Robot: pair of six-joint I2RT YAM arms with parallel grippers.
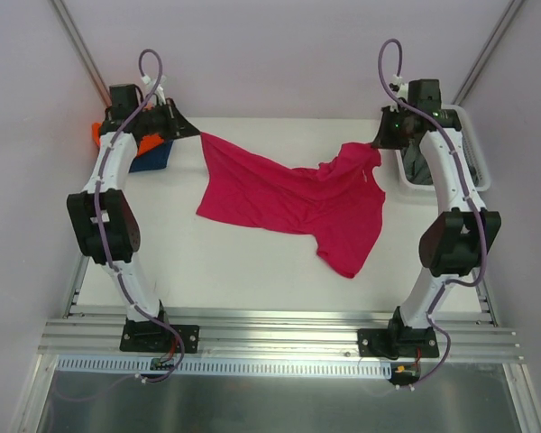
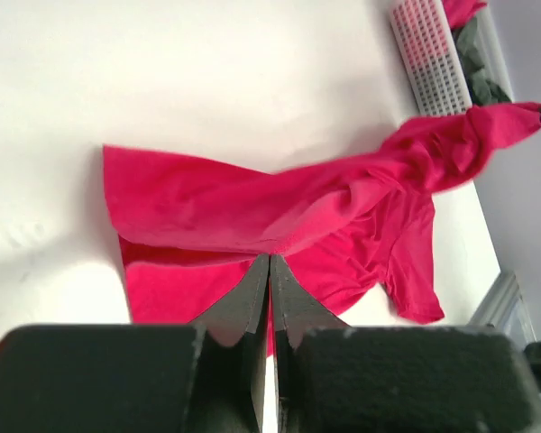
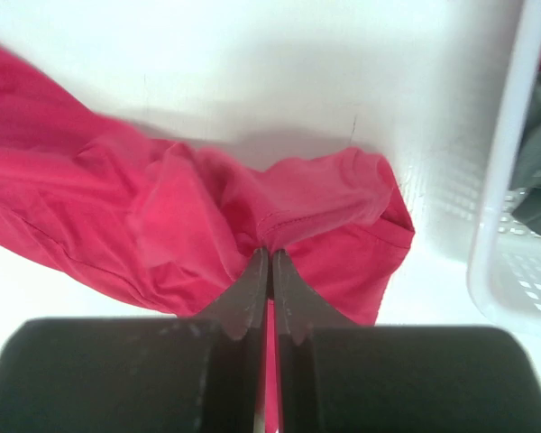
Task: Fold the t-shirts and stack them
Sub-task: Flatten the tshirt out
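Nearest lies one end of the magenta-pink t-shirt (image 1: 288, 194), drooping toward the near right of the worktop (image 1: 252, 271). Its long axis runs left to right. The left tool (image 1: 198, 135) is pinched tight on its far-left corner. The right tool (image 1: 376, 144) is clamped on bunched cloth at the far right, beside the basket (image 1: 480, 171).

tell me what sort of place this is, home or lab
Probably a robot lab cell, not a home: arms bolted to an aluminium rail, a white table between plain walls, and a magenta t-shirt pinched by the left end effector and right end effector.
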